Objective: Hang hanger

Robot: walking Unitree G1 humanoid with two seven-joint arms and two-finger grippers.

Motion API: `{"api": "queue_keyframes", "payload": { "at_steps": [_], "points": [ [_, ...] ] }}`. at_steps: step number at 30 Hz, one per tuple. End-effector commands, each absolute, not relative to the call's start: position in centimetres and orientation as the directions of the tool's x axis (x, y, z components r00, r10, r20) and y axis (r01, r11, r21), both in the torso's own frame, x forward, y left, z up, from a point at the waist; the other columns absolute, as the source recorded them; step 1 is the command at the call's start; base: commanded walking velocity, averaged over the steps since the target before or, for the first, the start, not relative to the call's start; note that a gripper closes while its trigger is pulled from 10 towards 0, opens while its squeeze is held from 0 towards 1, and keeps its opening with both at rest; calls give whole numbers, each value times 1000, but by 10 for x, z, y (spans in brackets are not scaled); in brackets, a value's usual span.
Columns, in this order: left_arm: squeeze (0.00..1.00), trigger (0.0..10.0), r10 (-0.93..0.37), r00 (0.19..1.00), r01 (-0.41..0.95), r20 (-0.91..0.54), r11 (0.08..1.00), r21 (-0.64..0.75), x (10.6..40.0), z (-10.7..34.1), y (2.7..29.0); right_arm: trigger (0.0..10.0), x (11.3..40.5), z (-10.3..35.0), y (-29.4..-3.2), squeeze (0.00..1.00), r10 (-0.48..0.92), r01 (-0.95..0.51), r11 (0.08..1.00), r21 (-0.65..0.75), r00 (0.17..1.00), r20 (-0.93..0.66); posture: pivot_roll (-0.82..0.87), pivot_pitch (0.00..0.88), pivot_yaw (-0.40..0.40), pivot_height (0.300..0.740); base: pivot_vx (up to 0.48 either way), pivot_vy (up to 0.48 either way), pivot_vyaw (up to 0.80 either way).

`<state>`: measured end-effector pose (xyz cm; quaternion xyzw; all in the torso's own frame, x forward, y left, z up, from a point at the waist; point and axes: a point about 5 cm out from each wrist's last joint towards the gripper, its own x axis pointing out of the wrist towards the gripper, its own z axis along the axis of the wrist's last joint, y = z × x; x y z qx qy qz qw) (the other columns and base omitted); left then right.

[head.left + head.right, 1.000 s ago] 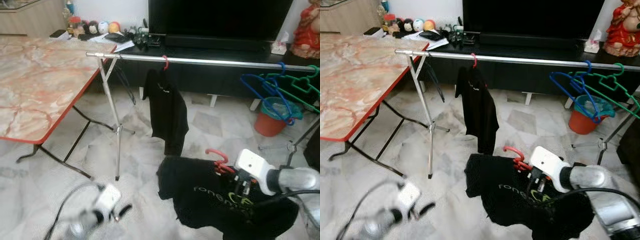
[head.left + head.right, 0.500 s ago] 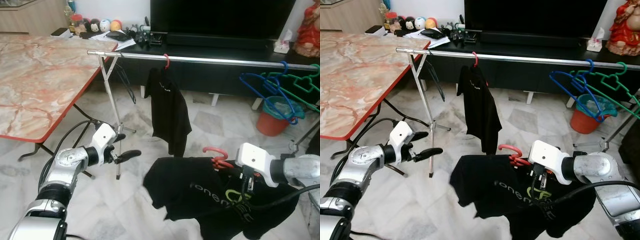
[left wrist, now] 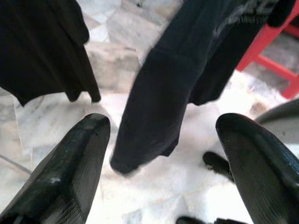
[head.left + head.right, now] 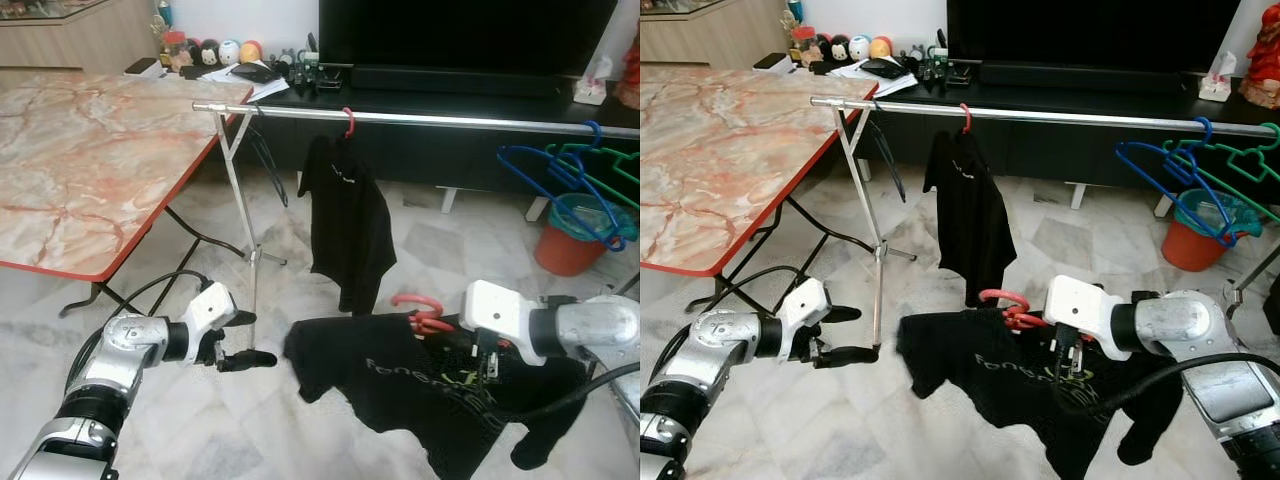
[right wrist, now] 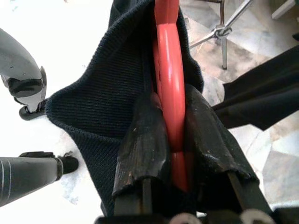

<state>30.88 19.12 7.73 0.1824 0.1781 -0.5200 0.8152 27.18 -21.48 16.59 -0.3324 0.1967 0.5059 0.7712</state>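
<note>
My right gripper (image 5: 170, 135) is shut on the neck of a red hanger (image 4: 415, 303) that carries a black T-shirt (image 4: 430, 375) with pale lettering. The shirt hangs low over the floor, in front of a silver clothes rail (image 4: 450, 119). On that rail another black shirt (image 4: 345, 225) hangs from a red hook. My left gripper (image 4: 252, 338) is open, low and just left of the held shirt's sleeve (image 3: 154, 112), which hangs just beyond the fingertips.
Blue hangers (image 4: 560, 180) and green hangers (image 4: 600, 160) hang at the rail's right end above an orange bucket (image 4: 570, 245). A marble folding table (image 4: 90, 170) stands at the left, beside the rail's stand leg (image 4: 240, 210). A dark TV bench runs behind the rail.
My left arm has risen into view and now sits higher, close to the shirt's sleeve. The held shirt has swung left and spread out. The camera has shifted slightly.
</note>
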Motion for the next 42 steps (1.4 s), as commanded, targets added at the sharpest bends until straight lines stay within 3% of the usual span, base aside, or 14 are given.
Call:
{"api": "queue_keyframes", "payload": {
  "at_steps": [1, 6, 9, 10, 12, 14, 19, 20, 21, 23, 27, 34, 42],
  "points": [
    [0, 10000, -779, 389, 915, -492, 387, 111, 308, 73, 189, 10000, 272, 182, -205, 0, 684, -909, 214, -357, 400, -610, -139, 21, 44, 740, 0, 0, 0],
    [0, 10000, -779, 393, 912, -488, 400, 95, 306, 66, 184, 10000, 272, 181, -208, 0, 677, -909, 208, -361, 400, -618, -143, 16, 41, 740, 0, 0, 0],
    [0, 10000, -777, 418, 900, -470, 425, 98, 307, 65, 182, 10000, 277, 184, -206, 0, 696, -891, 256, -375, 439, -568, -151, 5, 40, 740, 0, 0, 0],
    [0, 10000, -775, 440, 890, -454, 443, 106, 309, 66, 181, 10000, 282, 184, -206, 0, 700, -863, 316, -395, 493, -516, -151, 0, 38, 740, 0, 0, 0],
    [0, 10000, -773, 448, 886, -449, 450, 110, 310, 66, 181, 10000, 284, 184, -206, 0, 698, -849, 343, -402, 517, -495, -151, 0, 38, 740, 0, 0, 0],
    [0, 10000, -766, 481, 869, -426, 480, 119, 313, 68, 179, 10000, 286, 177, -207, 0, 686, -819, 431, -378, 570, -453, -148, 0, 38, 740, 0, 0, 0],
    [0, 10000, -727, 585, 803, -359, 582, 130, 319, 71, 178, 10000, 273, 154, -201, 0, 680, -807, 497, -319, 591, -434, -149, 0, 35, 740, 0, 0, 0],
    [0, 10000, -710, 620, 776, -334, 619, 124, 320, 71, 178, 10000, 273, 149, -202, 0, 658, -780, 545, -307, 625, -419, -148, 0, 33, 740, 0, 0, 0],
    [0, 10000, -631, 721, 676, -286, 732, 89, 322, 67, 179, 10000, 279, 135, -208, 0, 540, -647, 710, -278, 754, -375, -148, 0, 26, 740, 0, 0, 0],
    [0, 10000, -559, 788, 592, -258, 803, 69, 320, 62, 182, 10000, 282, 121, -214, 0, 408, -494, 845, -206, 844, -348, -149, 0, 23, 740, 0, 0, 0],
    [0, 10000, -419, 873, 436, -249, 900, 16, 311, 46, 189, 10000, 273, 92, -212, 0, 245, -283, 957, -63, 905, -348, -142, 0, 12, 740, 0, 0, 0],
    [0, 10000, -261, 926, 271, -271, 963, -1, 297, 29, 199, 10000, 261, 65, -197, 0, 37, -27, 999, 33, 941, -337, -139, 0, 20, 740, 0, 0, 0],
    [0, 10000, -207, 970, 225, -126, 962, 157, 290, 45, 196, 10000, 245, 53, -195, 0, -138, 167, 981, 95, 956, -260, -134, 0, 15, 740, 0, 0, 0]
  ]
}}
